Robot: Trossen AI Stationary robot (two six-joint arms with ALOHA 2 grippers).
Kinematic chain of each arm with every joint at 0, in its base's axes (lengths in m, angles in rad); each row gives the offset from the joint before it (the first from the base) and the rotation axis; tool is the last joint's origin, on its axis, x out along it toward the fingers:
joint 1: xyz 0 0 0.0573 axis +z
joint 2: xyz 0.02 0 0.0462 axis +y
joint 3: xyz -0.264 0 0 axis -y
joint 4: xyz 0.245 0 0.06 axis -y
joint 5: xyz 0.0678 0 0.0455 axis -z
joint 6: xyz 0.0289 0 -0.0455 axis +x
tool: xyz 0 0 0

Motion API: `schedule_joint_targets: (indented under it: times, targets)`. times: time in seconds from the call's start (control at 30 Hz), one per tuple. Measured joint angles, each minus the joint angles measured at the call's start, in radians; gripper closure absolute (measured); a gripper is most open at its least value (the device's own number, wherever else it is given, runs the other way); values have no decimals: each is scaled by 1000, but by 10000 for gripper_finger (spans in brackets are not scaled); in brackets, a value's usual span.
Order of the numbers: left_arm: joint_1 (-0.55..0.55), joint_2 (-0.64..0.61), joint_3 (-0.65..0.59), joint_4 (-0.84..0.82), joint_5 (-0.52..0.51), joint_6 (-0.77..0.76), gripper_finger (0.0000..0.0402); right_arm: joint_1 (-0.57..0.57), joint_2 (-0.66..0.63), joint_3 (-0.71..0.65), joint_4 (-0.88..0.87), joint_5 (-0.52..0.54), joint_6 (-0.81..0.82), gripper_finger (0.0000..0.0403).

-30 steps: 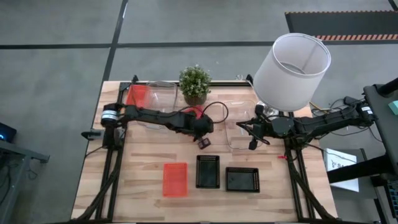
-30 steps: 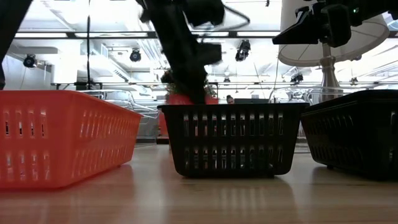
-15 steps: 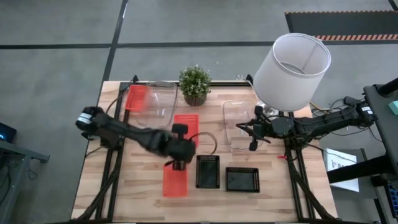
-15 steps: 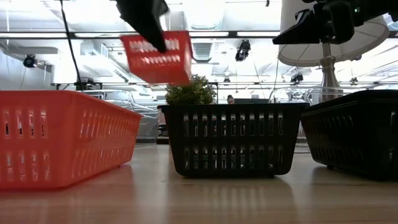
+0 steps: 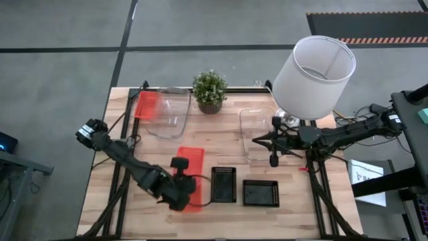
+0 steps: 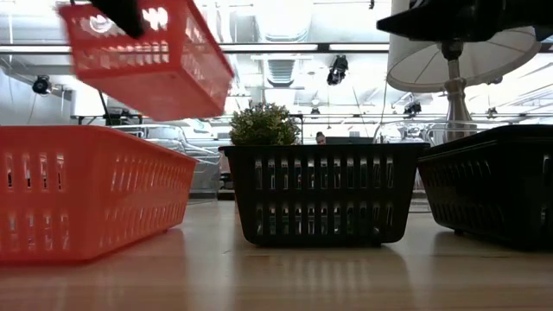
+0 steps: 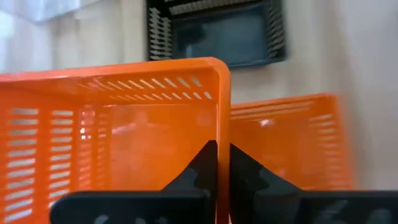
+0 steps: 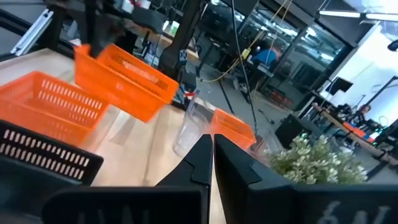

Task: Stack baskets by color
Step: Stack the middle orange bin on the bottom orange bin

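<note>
Grey floor surrounds a pale wooden bench (image 5: 154, 150); we note a potted plant (image 5: 209, 90) at twelve o'clock on it and a white-shaded lamp (image 5: 314, 75) toward two o'clock.

Left claw (image 5: 179, 194) sits at about seven o'clock, pinched tight on the rim of a red-orange basket (image 5: 189, 163). We see this held basket up off the bench and tilted in the low view (image 6: 147, 53), hanging above a second red-orange basket (image 6: 86, 190) that stands on the bench. From the left wrist, the claw's fingers (image 7: 202, 171) meet over the held basket's wall, with the resting one showing just beyond it.

Two black perforated baskets stand at six o'clock: one (image 5: 223, 184) just right of the red-orange pair, the other (image 5: 261, 193) beside it toward five o'clock. Neither touches the other.

At eleven o'clock we find a clear basket (image 5: 170, 114) with a third red-orange basket (image 5: 145, 104) close at its left; we cannot tell whether they touch. Another clear basket (image 5: 257, 134) lies at about three o'clock.

Right claw (image 5: 273, 142) hovers over that clear basket's right edge, fingers pressed together and holding nothing.
</note>
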Motion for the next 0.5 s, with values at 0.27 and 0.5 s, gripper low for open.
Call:
schedule_joint_targets:
  times: [0.27, 0.5]
  targets:
    - [-60, 34, -2, 97, -14, -87, 402, 0, 0, -36, 59, 0, -9, 394]
    - [-65, 43, 7, 95, -4, -113, 402, 0, 5, -68, 112, 0, -23, 394]
